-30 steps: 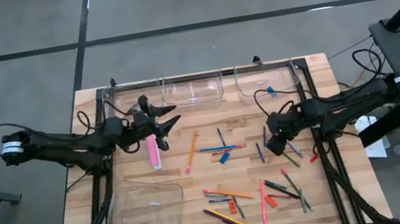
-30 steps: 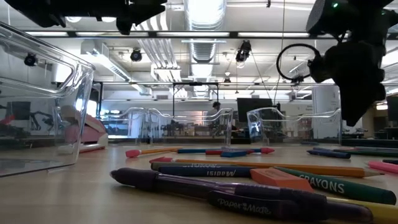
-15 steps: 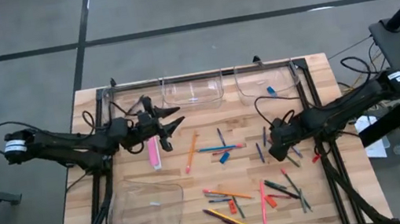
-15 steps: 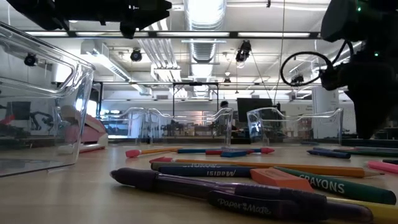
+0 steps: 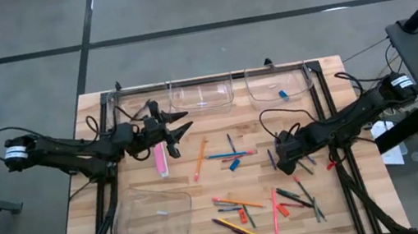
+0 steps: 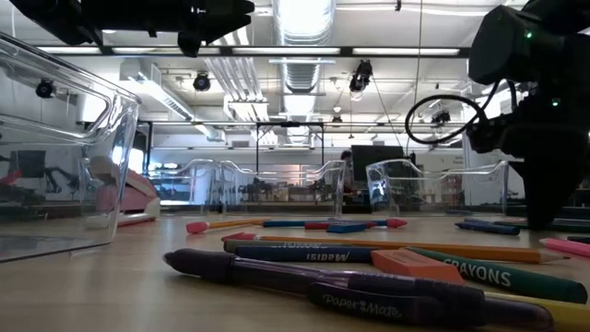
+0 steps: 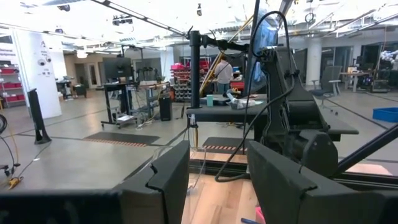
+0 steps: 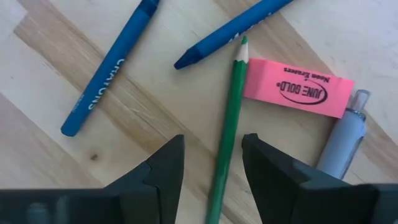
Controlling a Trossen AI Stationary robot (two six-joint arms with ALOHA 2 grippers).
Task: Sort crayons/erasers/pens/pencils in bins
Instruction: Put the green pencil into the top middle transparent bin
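Since a moment ago the right hand point(image 5: 286, 158) has slid farther left and lower over the wooden counter point(image 5: 345, 196); fingers spread, it straddles a thin green pencil point(image 8: 227, 130) beside a pink rectangular eraser point(image 8: 298, 87). The left hand point(image 5: 180, 127), spread and empty, stays near the clear plastic bins point(image 5: 202, 95).

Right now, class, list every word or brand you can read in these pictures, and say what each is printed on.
"CRAYONS": blue crayon, right wrist view.
"JUNE GOLD" and "Neon Erasers": pink eraser.
"CRAYONS": green crayon, low view.
"Paper Mate": dark pen.
Print on the dark blue stick shows upside down, too unclear to read.
High view: nothing legible.
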